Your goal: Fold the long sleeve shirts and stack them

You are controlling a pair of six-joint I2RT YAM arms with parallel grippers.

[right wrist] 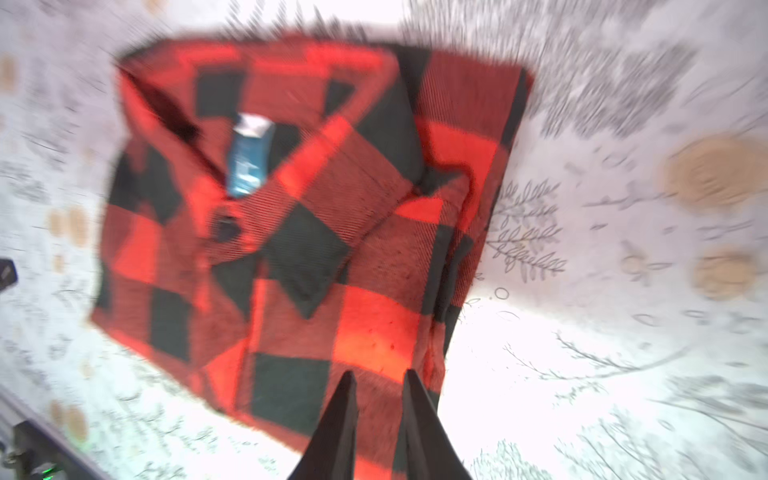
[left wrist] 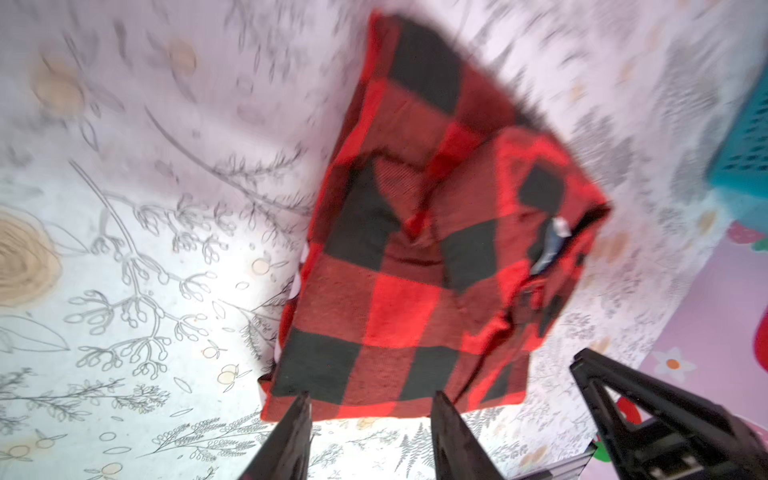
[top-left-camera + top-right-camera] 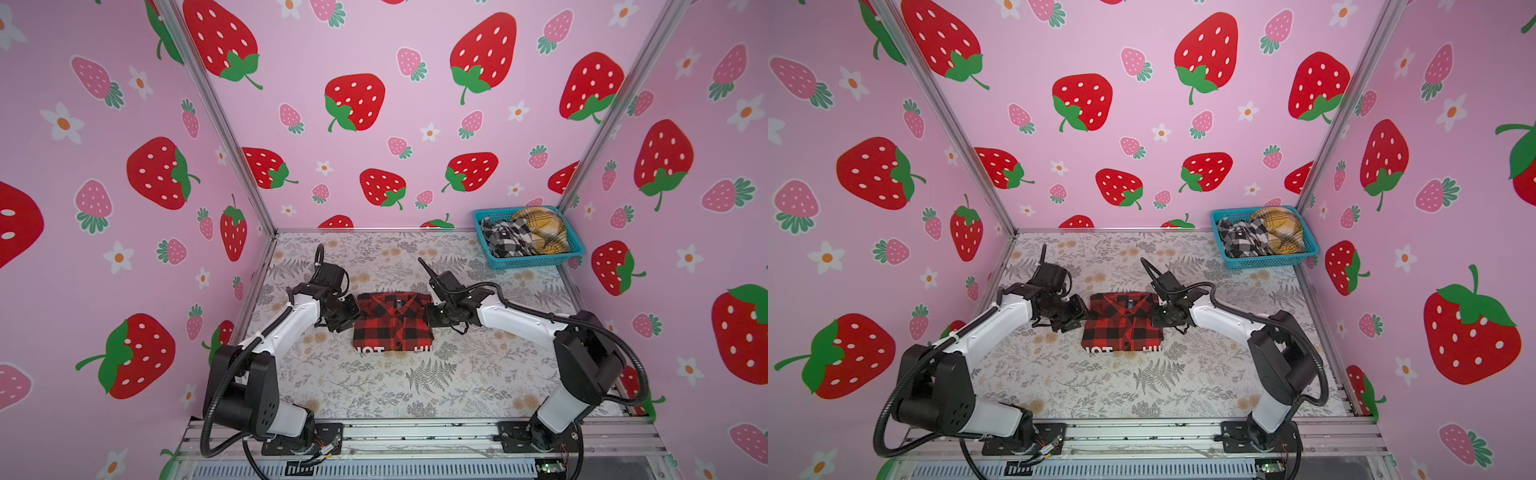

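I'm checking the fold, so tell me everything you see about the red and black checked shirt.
The red-and-black shirt is soft-looking buffalo-check flannel, folded into a rectangle, collar at the far end, with a blue neck label, a dark button and white block letters along its near edge. It lies flat on the floral table. The left gripper is open at one side; the right gripper is at the other, contact unclear.

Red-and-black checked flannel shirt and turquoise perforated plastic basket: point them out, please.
red-and-black checked flannel shirt (image 3: 390, 324), in a top view, folded front panel.
turquoise perforated plastic basket (image 3: 536, 262), in a top view, near side wall.
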